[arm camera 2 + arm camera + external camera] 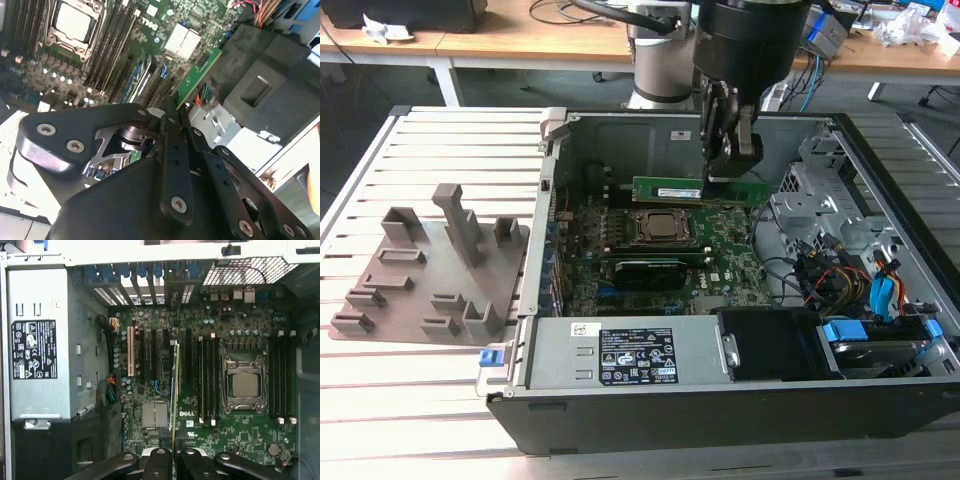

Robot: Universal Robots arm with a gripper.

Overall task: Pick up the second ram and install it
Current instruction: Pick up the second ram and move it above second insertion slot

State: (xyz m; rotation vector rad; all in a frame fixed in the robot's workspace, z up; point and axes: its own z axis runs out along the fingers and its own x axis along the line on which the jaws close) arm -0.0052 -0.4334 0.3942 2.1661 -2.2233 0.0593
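The second ram (685,189) is a slim green stick held level above the motherboard (730,265), at the far side of the processor socket (660,227) inside the open computer case. My gripper (725,176) is shut on the stick near its middle. In the first wrist view the ram (175,390) is seen edge-on, running out from my gripper (173,456) over the slots beside the socket (245,385). In the second wrist view the ram (196,76) sticks out past the fingertips (171,107).
A grey plastic holder (430,265) with upright blocks lies on the slatted table at the exterior view's left. The power supply (620,355) fills the case's near side. Drive bays and cables (875,290) crowd the exterior view's right. The case walls (620,135) enclose the board.
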